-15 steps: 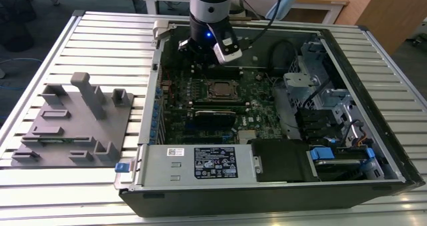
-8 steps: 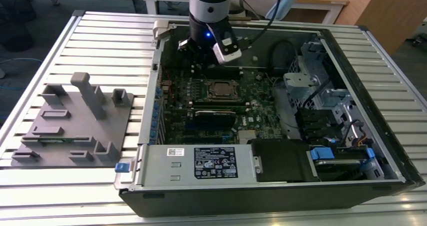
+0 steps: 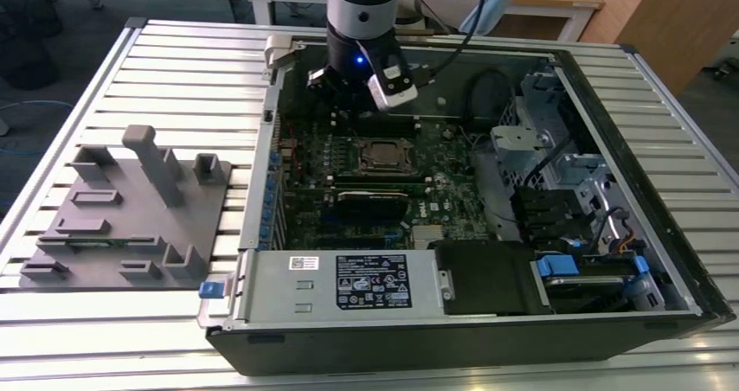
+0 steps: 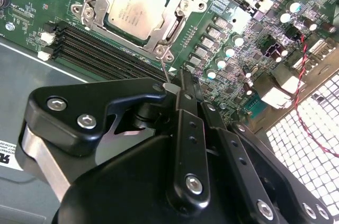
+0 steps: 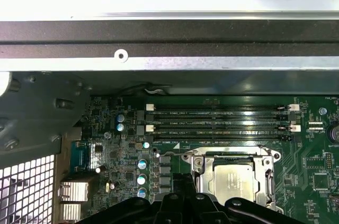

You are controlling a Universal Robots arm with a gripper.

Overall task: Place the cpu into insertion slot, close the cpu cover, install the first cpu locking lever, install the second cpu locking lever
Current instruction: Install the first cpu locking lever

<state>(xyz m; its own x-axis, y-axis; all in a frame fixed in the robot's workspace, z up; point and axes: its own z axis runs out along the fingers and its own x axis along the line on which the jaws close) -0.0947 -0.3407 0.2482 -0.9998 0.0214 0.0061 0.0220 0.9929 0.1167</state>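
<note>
Slatted metal bench [image 3: 173, 62] under everything. On it, toward the exterior view's right, an open black case [image 3: 462, 343], laid on its side with the inside facing up. At the exterior view's left, just beside the case, a grey fixture [image 3: 127, 218] with upright posts and shallow pockets. Reaching down from the far edge, the arm [image 3: 360, 10], ending over the far part of the case's inside.

Along the near wall of the case, a silver power supply [image 3: 346, 283] with a label on top. Flat on the case floor beyond it, a green board [image 3: 451, 192].

Low over the board, the gripper [image 4: 181, 82], fingers drawn close together with no gap seen at the tips, nothing visibly held, just beside one corner of the slot [image 4: 160, 50]. Near the tips, a thin silver rod [image 4: 166, 70] rising from that corner; touching the fingers or apart, cannot tell.

Alongside one edge of the slot, long black memory slots [image 5: 217, 121]. Slot itself toward the far side of the board, silver-rimmed. Folded down flat over it, the cover [image 4: 170, 23]. Seated in the slot and framed by the cover's window, the cpu [image 4: 139, 7], dull silver top up, also seen in the exterior view [image 3: 380, 155] and the first wrist view [image 5: 233, 184].
</note>
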